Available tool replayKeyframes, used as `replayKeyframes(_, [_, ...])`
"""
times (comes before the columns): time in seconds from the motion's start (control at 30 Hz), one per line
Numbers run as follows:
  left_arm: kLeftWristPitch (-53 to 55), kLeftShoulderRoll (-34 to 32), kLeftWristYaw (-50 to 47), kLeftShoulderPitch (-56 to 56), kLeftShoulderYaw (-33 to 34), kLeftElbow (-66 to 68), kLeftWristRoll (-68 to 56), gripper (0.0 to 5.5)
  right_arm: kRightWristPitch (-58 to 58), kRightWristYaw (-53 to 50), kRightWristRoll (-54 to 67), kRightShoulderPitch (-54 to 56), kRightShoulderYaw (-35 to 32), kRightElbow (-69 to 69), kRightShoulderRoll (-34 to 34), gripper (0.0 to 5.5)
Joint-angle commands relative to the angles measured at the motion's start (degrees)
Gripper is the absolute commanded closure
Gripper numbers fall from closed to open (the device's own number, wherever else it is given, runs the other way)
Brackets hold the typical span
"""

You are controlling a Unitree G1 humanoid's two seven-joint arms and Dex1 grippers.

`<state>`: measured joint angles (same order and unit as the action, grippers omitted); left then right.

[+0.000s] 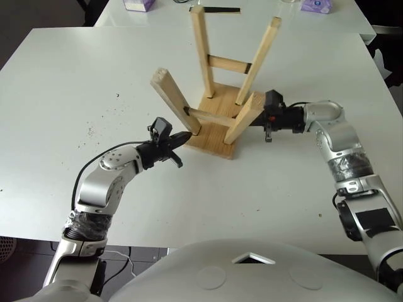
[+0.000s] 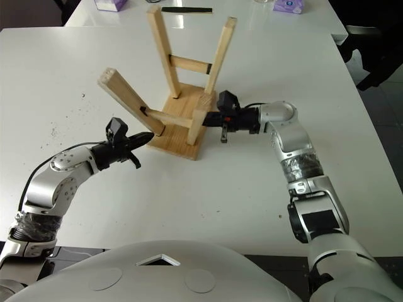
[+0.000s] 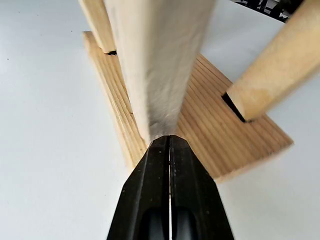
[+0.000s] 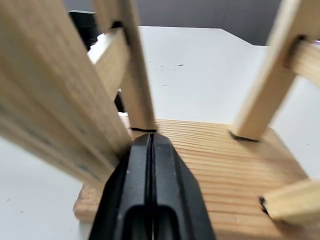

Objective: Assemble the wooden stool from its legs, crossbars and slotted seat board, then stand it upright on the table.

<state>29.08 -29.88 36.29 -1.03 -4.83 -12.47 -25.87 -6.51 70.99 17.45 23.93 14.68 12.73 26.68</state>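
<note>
**Stool (image 1: pixel 206 75) upside down on table (image 1: pixel 63 82); both grippers shut, tips set against its near legs.**

Seat board (image 1: pixel 211 143) lies flat between the two sets of fingertips, with four legs (image 1: pixel 259 60) up and crossbars (image 1: pixel 227 63) seated. Left gripper (image 1: pixel 186 135): fingers clenched together, empty, tips butting the foot of the left near leg (image 1: pixel 176 100) where it meets its slot. That leg leans outward, but this is likely a push to turn the whole stool. Right gripper (image 1: pixel 254 119): fingers also closed on nothing, tips against the right near leg (image 1: pixel 244 116) just above the board, probably pushing to help turn the stool. Judgement: joinery nearly done; stool not yet turned upright.
</note>
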Motion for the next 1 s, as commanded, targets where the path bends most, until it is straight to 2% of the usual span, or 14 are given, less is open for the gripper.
replayKeyframes(0.03, [-0.38, 0.84, -1.39, -0.43, 1.03, 1.55, 1.83, 5.48, -3.58, -6.21, -1.23, -7.15, 2.16, -10.50, -2.13, 5.50])
replayKeyframes(0.2, [-1.48, 2.21, -4.12, -2.50, 2.64, 5.95, 4.24, 5.48, -8.40, -20.15, -4.59, -14.42, 3.52, -20.62, -6.75, 5.50])
replayKeyframes(0.3, [-2.55, 1.85, -6.14, -2.48, 5.44, 8.30, 5.53, 5.48, -11.06, -24.74, -4.77, -17.70, 1.80, -26.31, -6.54, 5.50])
replayKeyframes(0.43, [-2.93, 1.49, -8.52, -1.25, 10.73, 8.72, 5.37, 5.48, -16.82, -24.56, 0.58, -23.36, -3.24, -36.04, -1.94, 5.50])
replayKeyframes(0.53, [1.76, 0.28, -5.15, 5.34, 13.34, 0.60, 0.11, 5.48, -18.23, -16.58, 5.74, -30.84, -7.25, -41.21, 6.99, 5.50])
replayKeyframes(0.6, [4.60, -2.66, -0.79, 13.71, 12.45, -7.30, -2.43, 5.48, -14.88, -13.03, 3.13, -33.45, -9.56, -37.22, 13.04, 5.50])
replayKeyframes(0.7, [6.53, -5.57, 2.52, 22.20, 12.45, -13.34, -3.56, 5.48, -10.24, -15.11, -2.63, -28.17, -10.65, -25.01, 15.29, 5.50])
replayKeyframes(0.83, [6.92, -7.11, 4.14, 23.51, 9.85, -14.05, -2.02, 5.48, -3.82, -21.78, -9.60, -14.47, -9.96, -5.91, 11.80, 5.50])
replayKeyframes(1.0, [7.75, -3.78, 2.55, 18.77, 1.77, -12.61, 0.51, 5.48, 5.78, -24.30, -17.67, -1.26, -4.37, 16.00, 6.73, 5.50])
